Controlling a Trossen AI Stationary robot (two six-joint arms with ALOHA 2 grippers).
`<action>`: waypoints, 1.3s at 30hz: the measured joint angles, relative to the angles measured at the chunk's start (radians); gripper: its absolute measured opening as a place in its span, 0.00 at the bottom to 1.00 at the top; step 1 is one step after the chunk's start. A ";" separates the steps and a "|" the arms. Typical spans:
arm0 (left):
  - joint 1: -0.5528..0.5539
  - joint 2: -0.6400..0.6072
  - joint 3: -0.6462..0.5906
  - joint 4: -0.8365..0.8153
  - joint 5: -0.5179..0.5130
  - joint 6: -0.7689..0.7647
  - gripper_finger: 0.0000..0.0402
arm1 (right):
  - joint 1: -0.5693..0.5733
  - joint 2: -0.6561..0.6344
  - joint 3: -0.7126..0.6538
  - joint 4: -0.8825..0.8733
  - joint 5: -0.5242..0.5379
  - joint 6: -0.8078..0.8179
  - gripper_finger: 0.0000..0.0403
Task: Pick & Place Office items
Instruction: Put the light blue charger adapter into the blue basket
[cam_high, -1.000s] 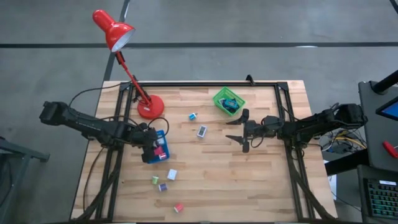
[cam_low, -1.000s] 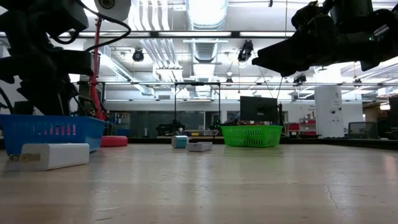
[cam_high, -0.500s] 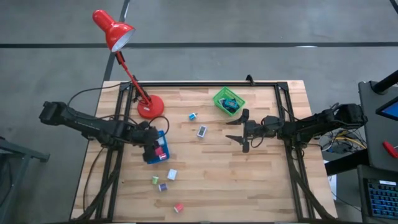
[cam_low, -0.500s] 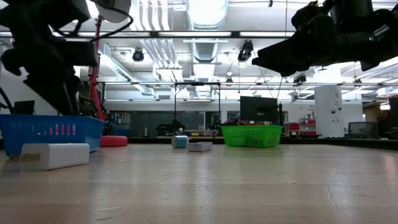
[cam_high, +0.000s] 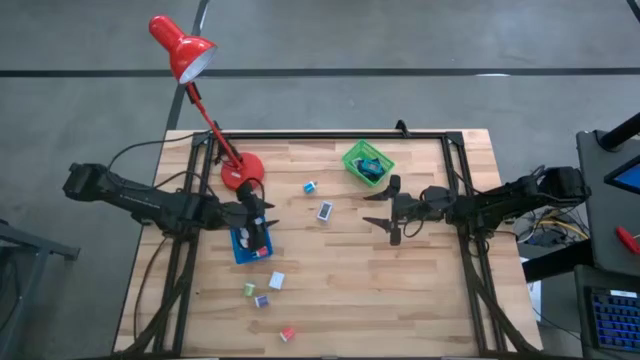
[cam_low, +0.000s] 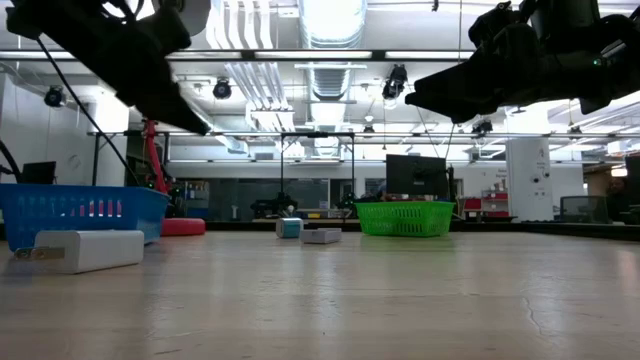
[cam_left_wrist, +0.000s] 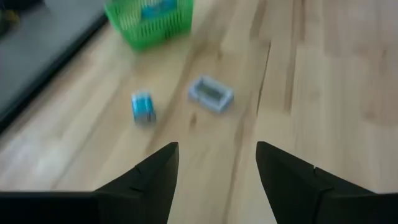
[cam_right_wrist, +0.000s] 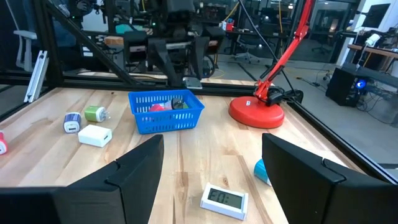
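Observation:
My left gripper (cam_high: 262, 216) hangs open over the blue tray (cam_high: 243, 247), slanting down toward the table's right; nothing is between its fingers (cam_left_wrist: 217, 148). The tray holds a few small pieces. My right gripper (cam_high: 372, 210) waits open and level at mid-table, empty (cam_right_wrist: 211, 142). Loose office items lie on the wood: a teal block (cam_high: 310, 187), a grey flat piece (cam_high: 325, 211), a white block (cam_high: 277, 281), a green one (cam_high: 249, 289), a purple one (cam_high: 261, 300) and a red one (cam_high: 288, 333).
A green basket (cam_high: 368, 163) with items stands at the far middle. The red desk lamp's base (cam_high: 240, 172) sits just beyond the blue tray, with its arm leaning out past the table's far left corner. Bare wood lies along the near right.
My left gripper has risen out of the blue tray and tipped up from pointing steeply down to slanting forward, shifting a little toward the table's far edge. The right arm has kept still.

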 joint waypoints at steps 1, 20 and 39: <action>0.000 -0.001 -0.012 0.050 -0.006 0.017 0.55 | 0.000 0.000 0.000 0.000 0.000 0.000 0.65; 0.051 0.001 -0.226 0.689 -0.039 0.205 0.55 | 0.000 0.000 0.000 0.003 0.000 -0.004 0.65; 0.171 0.256 -0.211 1.012 0.125 0.331 0.55 | 0.000 0.000 0.000 0.003 -0.001 -0.002 0.65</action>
